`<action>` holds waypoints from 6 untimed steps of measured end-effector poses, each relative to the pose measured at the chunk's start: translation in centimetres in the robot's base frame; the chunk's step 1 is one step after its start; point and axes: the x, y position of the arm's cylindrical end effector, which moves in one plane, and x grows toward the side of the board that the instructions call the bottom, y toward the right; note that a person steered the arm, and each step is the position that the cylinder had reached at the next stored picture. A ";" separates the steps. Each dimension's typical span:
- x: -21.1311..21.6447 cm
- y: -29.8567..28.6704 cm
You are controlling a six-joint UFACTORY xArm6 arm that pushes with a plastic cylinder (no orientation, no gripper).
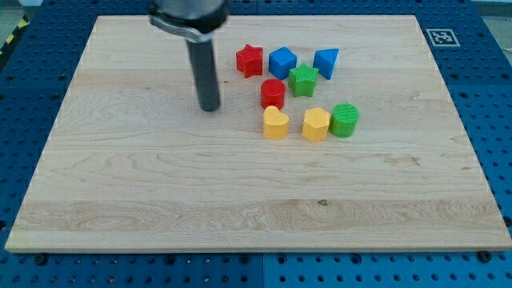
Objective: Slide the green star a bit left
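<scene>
1. The arm ends in a straight dark rod with no jaws; it holds nothing, and my tip (210, 107) rests on the wooden board (160, 184), touching no block.
2. The tip stands left of the whole cluster of blocks, with bare wood between it and the nearest ones.
3. The green star (303, 80) lies on the far half of the board, right of centre, well to the right of the tip.
4. A blue cube (282, 62) sits just to the far left of the green star, very close to it or touching; which cannot be told.
5. A blue triangular block (326, 62) lies just to the far right of the green star.
6. A red star (250, 60) is the farthest-left block of the back row, beside the blue cube.
7. A red cylinder (273, 93) stands just left of and slightly nearer than the green star, between the star and the tip.
8. A yellow heart (275, 123) lies directly on the near side of the red cylinder, about touching it.
9. A yellow hexagonal block (315, 124) lies to the right of the heart, with a small gap between them.
10. A green cylinder (345, 120) sits against the right side of the yellow hexagonal block.
11. The board rests on a blue perforated table (48, 32), with a black-and-white marker (442, 37) at its far right corner.
</scene>
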 end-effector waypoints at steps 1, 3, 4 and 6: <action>3.7 3.7; 7.9 11.9; 7.9 14.6; 7.9 14.6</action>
